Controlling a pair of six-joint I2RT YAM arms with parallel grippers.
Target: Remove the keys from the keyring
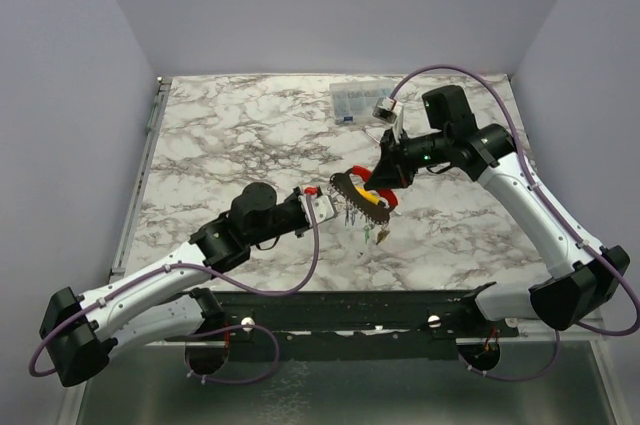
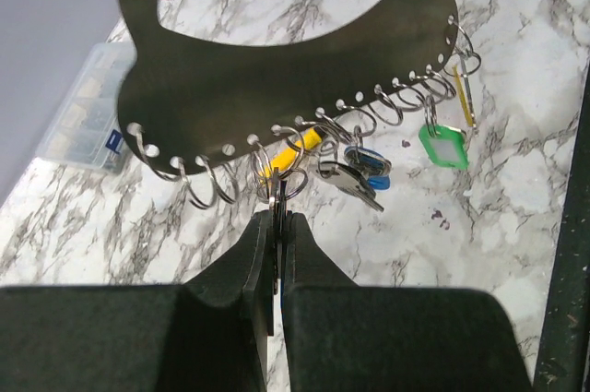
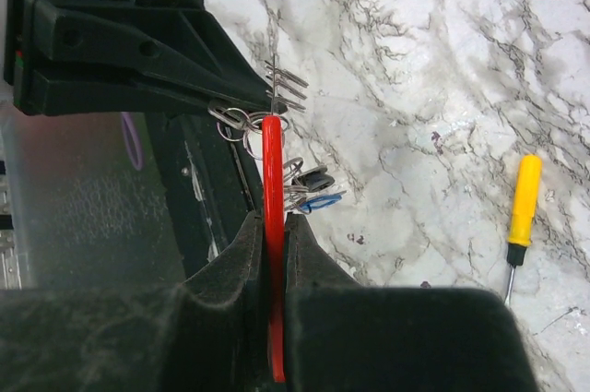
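Note:
The keyring (image 1: 358, 195) is held in the air above the table's middle. In the left wrist view it is a grey metal plate (image 2: 277, 78) with a row of small split rings along its lower edge and a red band at the top left. The keys (image 2: 367, 169) hang from those rings: blue and dark heads and a green tag (image 2: 442, 146). My left gripper (image 2: 278, 221) is shut on a thin key hanging edge-on from a ring; it also shows from above (image 1: 335, 207). My right gripper (image 3: 274, 221) is shut on the red band (image 3: 272, 161) and shows from above (image 1: 380, 180).
A clear plastic parts box (image 1: 360, 103) lies at the table's back, also in the left wrist view (image 2: 78, 115). A yellow-handled screwdriver (image 3: 524, 198) lies on the marble below the keyring. The black front rail (image 1: 350, 310) runs along the near edge.

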